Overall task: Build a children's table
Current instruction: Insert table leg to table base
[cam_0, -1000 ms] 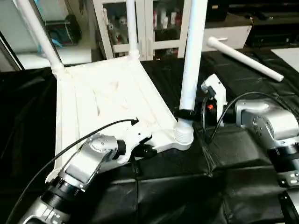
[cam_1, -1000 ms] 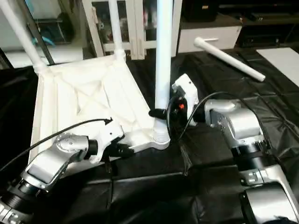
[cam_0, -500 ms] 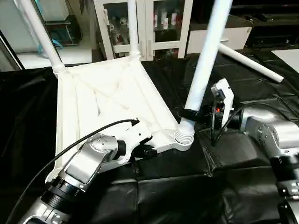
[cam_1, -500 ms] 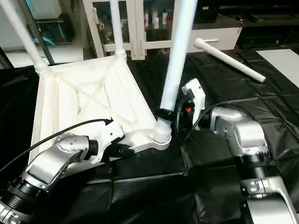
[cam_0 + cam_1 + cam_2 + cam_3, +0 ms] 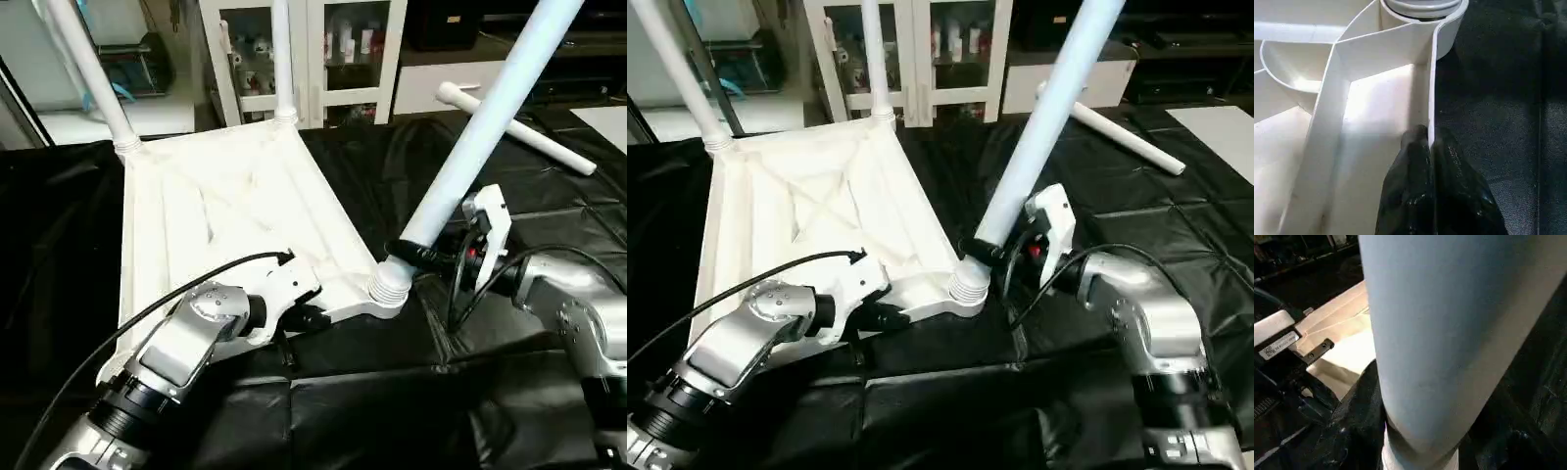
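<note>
Black cloth (image 5: 372, 411); leg (image 5: 480, 137) between right gripper (image 5: 419, 255) fingers

Black sheeting (image 5: 372, 411) covers the big work table in the foreground, creased and glossy, catching the room light in pale streaks. Behind it stands a white glass-door cabinet (image 5: 323, 54) with small items on its shelves (too small to make out), and just to its right a low white drawer unit (image 5: 431, 93) sits under a dark top. Far left, a pale floor (image 5: 118, 117) shows, and a white flat sheet (image 5: 1220, 127) lies at the right edge.
</note>
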You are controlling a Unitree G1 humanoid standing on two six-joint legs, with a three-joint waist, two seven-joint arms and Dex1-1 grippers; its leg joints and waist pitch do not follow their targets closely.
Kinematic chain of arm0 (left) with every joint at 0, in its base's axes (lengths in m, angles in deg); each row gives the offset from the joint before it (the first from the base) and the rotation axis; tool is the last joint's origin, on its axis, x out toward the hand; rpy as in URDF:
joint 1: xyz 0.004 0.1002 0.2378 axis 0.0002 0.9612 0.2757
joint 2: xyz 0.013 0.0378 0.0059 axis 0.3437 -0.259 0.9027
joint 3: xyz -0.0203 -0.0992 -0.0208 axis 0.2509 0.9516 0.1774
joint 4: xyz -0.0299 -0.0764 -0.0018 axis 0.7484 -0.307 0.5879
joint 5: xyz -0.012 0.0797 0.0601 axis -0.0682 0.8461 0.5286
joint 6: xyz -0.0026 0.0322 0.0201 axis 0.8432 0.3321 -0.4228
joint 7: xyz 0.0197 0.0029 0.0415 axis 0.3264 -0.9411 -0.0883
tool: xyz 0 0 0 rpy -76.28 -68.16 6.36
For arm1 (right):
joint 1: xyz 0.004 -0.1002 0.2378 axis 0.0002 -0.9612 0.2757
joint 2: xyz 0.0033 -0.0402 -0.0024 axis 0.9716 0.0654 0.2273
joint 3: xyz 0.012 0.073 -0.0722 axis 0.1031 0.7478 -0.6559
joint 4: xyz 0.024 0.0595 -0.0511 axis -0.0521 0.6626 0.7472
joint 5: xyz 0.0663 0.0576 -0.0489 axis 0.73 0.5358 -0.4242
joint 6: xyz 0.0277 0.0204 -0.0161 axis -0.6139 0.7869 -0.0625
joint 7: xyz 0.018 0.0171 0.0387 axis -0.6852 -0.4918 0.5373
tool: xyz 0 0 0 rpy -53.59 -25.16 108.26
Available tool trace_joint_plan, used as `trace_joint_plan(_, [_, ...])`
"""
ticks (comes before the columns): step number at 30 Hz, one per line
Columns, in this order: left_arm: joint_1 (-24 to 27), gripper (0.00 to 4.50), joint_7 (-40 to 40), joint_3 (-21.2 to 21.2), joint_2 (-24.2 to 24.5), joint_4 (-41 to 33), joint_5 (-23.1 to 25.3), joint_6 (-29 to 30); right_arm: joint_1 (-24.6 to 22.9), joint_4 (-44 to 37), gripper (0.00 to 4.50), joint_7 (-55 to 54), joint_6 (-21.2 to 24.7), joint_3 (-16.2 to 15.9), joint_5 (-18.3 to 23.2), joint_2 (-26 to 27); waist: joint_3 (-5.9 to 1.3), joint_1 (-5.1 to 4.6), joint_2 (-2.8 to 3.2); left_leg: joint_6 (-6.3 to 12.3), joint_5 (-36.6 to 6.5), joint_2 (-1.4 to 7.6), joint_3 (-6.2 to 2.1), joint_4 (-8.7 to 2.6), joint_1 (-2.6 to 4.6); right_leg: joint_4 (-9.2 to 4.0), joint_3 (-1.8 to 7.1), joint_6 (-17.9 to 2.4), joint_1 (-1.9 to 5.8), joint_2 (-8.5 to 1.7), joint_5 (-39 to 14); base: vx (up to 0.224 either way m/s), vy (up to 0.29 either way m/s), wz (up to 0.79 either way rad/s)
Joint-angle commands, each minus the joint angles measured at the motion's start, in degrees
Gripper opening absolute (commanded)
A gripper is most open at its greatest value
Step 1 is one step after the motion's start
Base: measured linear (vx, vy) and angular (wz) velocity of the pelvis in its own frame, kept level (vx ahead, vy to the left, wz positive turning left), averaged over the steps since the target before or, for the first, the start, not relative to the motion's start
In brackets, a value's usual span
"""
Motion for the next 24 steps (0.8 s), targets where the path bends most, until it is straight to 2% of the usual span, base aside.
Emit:
trace_joint_plan(1, [-0.67,0.0,-0.75,1.4,-0.22,-0.55,-0.66,-0.45,-2.36,1.21,1.82,0.88,3.8,-5.0,-2.78,-1.1,-3.7,0.25,-1.01,0.25,-18.64,2.71,-1.81,-4.74,1.14,-4.71,1.84,-9.84,1.92,-1.85,-22.84,0.0,0.0,0.0])
trace_joint_plan(5, [-0.88,0.0,-0.28,1.18,0.21,-0.32,-0.55,-0.65,-0.49,2.24,1.82,1.79,4.18,-6.61,-3.77,-1.75,-3.65,0.17,-0.77,0.09,-19.39,2.67,-1.86,-4.75,1.15,-4.74,1.82,-10.0,1.9,-1.92,-23.04,0.0,0.0,0.0])
trace_joint_plan(8, [-1.05,0.0,0.1,1.06,0.46,-0.23,-0.55,-0.55,1.69,3.46,1.82,3.75,4.68,-8.46,-4.39,-2.88,-3.64,0.05,-0.81,-0.17,-20.15,2.7,-1.89,-4.73,1.25,-4.74,1.8,-10.28,1.83,-1.88,-23.03,0.0,0.0,0.0])
trace_joint_plan(12, [-0.94,0.0,0.23,0.89,0.55,-0.4,-0.54,-0.46,4.29,5.35,1.82,5.15,4.98,-10.13,-5.29,-3.44,-3.68,0.02,-0.92,-0.12,-19.82,2.72,-1.93,-4.76,1.1,-4.59,1.82,-10.6,2.01,-1.88,-22.02,0.0,0.0,0.0])
trace_joint_plan(13, [-0.95,0.0,0.3,0.85,0.58,-0.46,-0.57,-0.36,4.96,5.8,1.82,5.65,5.1,-10.55,-5.47,-3.54,-3.7,-0.01,-1.11,-0.04,-19.66,2.73,-1.91,-4.75,1.05,-4.56,1.82,-10.68,2.03,-1.86,-21.76,0.0,0.0,0.0])
trace_joint_plan(15, [-0.89,0.0,0.37,0.76,0.67,-0.55,-0.57,-0.32,6.07,6.63,1.82,6.55,5.28,-11.44,-5.78,-3.69,-3.7,0.0,-0.98,0.02,-19.44,2.76,-1.87,-4.7,1.13,-4.47,1.85,-11.21,1.98,-1.89,-21.09,0.0,0.0,0.0])
trace_joint_plan(16, [-0.95,0.0,0.32,0.72,0.64,-0.43,-0.52,-0.37,6.49,7.05,1.82,6.79,5.29,-11.86,-5.99,-3.72,-3.69,-0.05,-1.32,0.08,-19.55,2.74,-1.81,-4.68,1.09,-4.53,1.85,-11.21,2.01,-1.88,-21.27,0.0,0.0,0.0])
trace_joint_plan(19, [-1.12,0.0,0.16,0.73,0.48,-0.31,-0.44,-0.3,6.5,6.68,1.82,8.13,6.19,-13.53,-5.87,-4.12,-3.66,0.05,-1.22,0.1,-19.45,2.76,-1.82,-4.67,1.14,-4.54,1.9,-11.08,1.97,-1.96,-21.89,0.0,0.0,0.0])
trace_joint_plan(23, [-1.21,0.0,0.15,0.71,0.41,-0.15,-0.32,-0.31,5.22,5.3,1.82,9.87,6.13,-15.61,-6.17,-4.61,-3.71,0.18,-1.38,0.09,-18.9,2.83,-1.83,-4.73,1.14,-4.47,1.97,-10.75,2.0,-1.93,-21.62,0.0,0.0,0.0])
trace_joint_plan(24, [-1.21,0.0,0.15,0.71,0.41,-0.15,-0.32,-0.31,5.22,5.3,1.82,9.87,6.13,-15.61,-6.17,-4.61,-3.67,0.22,-1.12,-0.02,-19.09,2.83,-1.78,-4.74,1.23,-4.57,2.0,-10.86,1.86,-1.93,-21.5,0.0,0.0,0.0])
